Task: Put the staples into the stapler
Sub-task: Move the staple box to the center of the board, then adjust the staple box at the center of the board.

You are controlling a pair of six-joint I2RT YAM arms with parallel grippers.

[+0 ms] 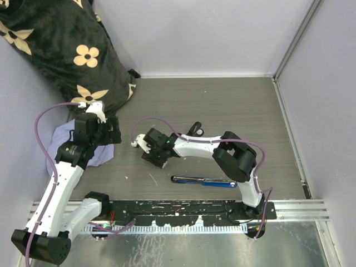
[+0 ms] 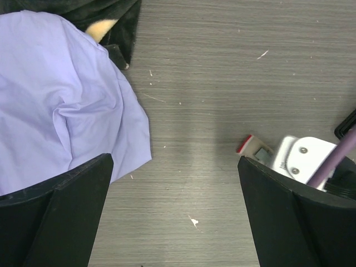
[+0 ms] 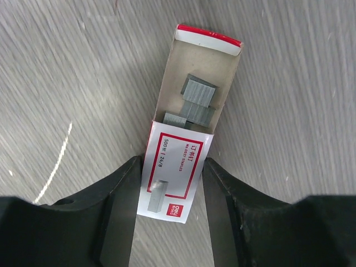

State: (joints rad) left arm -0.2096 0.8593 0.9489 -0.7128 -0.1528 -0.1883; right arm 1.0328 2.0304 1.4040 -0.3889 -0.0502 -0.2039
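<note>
The staples box (image 3: 183,142) is a small white box with a red-framed label, lying flat on the table. Its tray is slid out, showing grey staple strips (image 3: 198,95). My right gripper (image 3: 172,163) is shut on the box's sleeve, one black finger against each long side. From above, a sliver of the box pokes out at the front edge of the right gripper's fingers. The blue and black stapler (image 1: 203,181) lies flat near the front edge, apart from both grippers. My left gripper (image 2: 175,222) hangs open over bare table, the box's red end (image 2: 245,144) to its right.
A lavender cloth (image 1: 61,146) lies under the left arm, also filling the left wrist view's left side (image 2: 61,105). A black cushion with cream flowers (image 1: 61,50) fills the back left corner. A black object (image 1: 194,129) shows partly behind the right arm. White walls enclose the table.
</note>
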